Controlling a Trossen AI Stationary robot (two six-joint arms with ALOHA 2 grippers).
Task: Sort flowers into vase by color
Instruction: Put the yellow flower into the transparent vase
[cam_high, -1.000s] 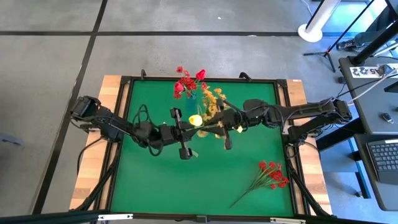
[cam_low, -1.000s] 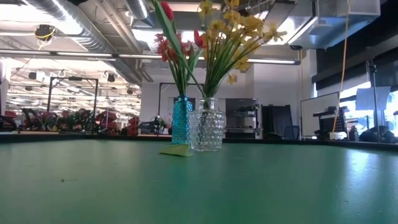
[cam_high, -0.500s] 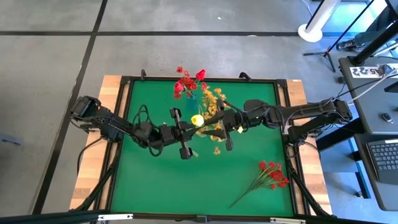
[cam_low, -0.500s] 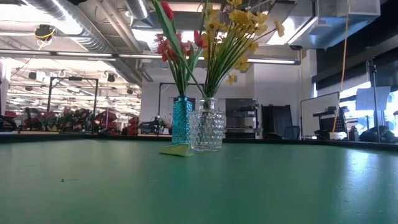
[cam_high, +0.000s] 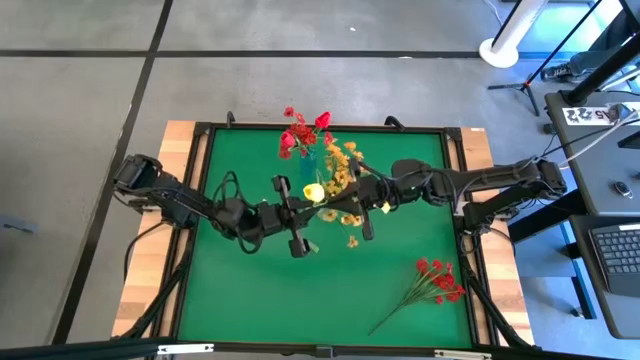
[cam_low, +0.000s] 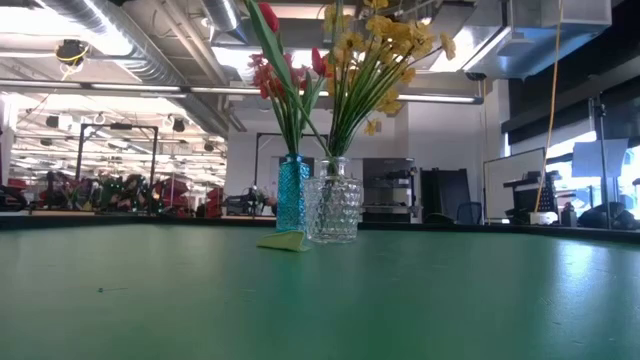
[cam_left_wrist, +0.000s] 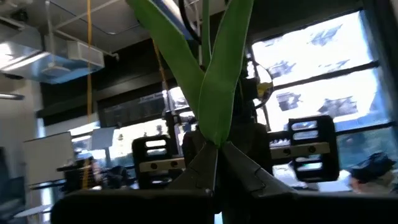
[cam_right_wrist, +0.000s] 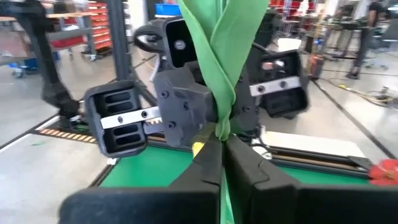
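Green surface (cam_high: 250, 290), both arms meeting mid-surface. Left hand (cam_high: 303, 205) and right hand (cam_high: 352, 198) both clamped on one yellow flower (cam_high: 315, 192), just in front of the two vases (cam_low: 318, 205). Red sprig (cam_high: 432, 280) lies near the front right corner.

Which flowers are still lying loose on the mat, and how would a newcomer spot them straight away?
Start at the green mat and go to its corner nearest the right arm's base. There a red sprig lies flat, its thin stem pointing toward the mat's front edge. It is the only bunch lying down; the others stand in the blue vase and clear vase.
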